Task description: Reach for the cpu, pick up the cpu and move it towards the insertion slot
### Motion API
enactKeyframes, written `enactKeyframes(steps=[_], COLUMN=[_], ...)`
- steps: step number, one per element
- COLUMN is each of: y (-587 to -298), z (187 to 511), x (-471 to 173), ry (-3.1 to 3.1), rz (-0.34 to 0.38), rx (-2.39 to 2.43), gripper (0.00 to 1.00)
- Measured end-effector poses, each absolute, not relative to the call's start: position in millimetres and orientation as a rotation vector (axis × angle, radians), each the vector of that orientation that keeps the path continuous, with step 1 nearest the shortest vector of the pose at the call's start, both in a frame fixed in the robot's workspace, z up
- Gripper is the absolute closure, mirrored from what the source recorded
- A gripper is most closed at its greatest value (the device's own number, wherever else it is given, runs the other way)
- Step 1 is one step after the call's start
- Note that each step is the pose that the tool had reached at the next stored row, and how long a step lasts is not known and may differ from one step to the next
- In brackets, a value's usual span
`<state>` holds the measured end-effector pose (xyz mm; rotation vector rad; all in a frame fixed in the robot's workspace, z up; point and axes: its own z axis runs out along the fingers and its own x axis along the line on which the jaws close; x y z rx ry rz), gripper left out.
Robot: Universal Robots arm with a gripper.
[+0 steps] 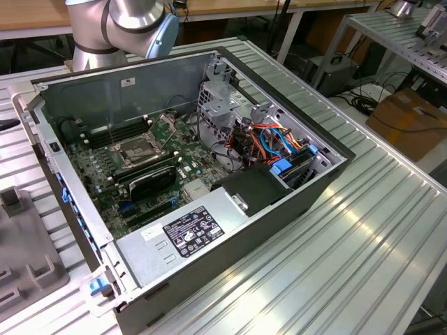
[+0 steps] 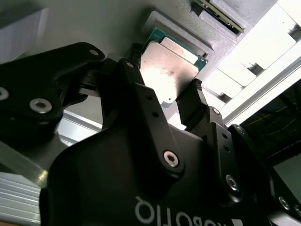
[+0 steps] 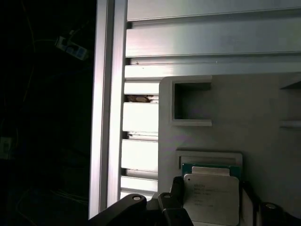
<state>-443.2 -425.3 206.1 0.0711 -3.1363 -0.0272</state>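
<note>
Pincer looks clenched on the cpu, which lies flat dead centre between its tips at the grey holder tray's pocket, opposite edges against the fingers, so no reaching left really.

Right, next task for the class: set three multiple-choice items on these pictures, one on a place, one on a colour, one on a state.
1. Where is the cpu?
A. in a person's hand
B. between the fingers of the gripper
C. in a drawer

2. What colour is the cpu's metal face?
A. black
B. red
C. silvery

3. The computer case is:
A. open, its inside exposed
B. shut by a side panel
C. wrapped in plastic

Key:
1 B: both wrist views show a finger at each side of it.
2 C: it shines pale silver in the second wrist view.
3 A: the exterior view looks straight onto the motherboard.
</note>
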Motion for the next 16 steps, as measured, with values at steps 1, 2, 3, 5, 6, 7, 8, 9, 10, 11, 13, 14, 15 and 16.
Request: enactKeyframes(steps=[1,2,3,5,6,7,8,9,10,11,13,14,15,16], y=[-425,-425,-425,-425,-425,-425,-425,-425,-425,-425,-425,-425,-425,-425], z=[207,209,210,216,219,220,222,223,224,225,227,229,231,231], x=[-443,-443,-443,-443,-443,-443,-443,-443,-443,-443,-443,-443,-443,-443], ry=[-3.136,-3.136,-3.136,-3.136,-3.136,-3.136,-3.136,-3.136,-3.136,-3.136,-3.136,-3.136,-3.136,-3.136], rz=[-0.027,-0.027,-0.027,-0.027,-0.027,-0.027,-0.027,-0.027,-0.027,-0.027,-0.027,-0.027,-0.027,-0.027], rx=[0.071,0.071,0.071,0.071,0.071,0.071,0.071,0.071,0.071,0.071,0.071,0.071,0.071,0.071], gripper=[0.45,0.45,0.45,0.45,0.45,0.45,0.45,0.45,0.45,0.45,0.45,0.45,0.45,0.45])
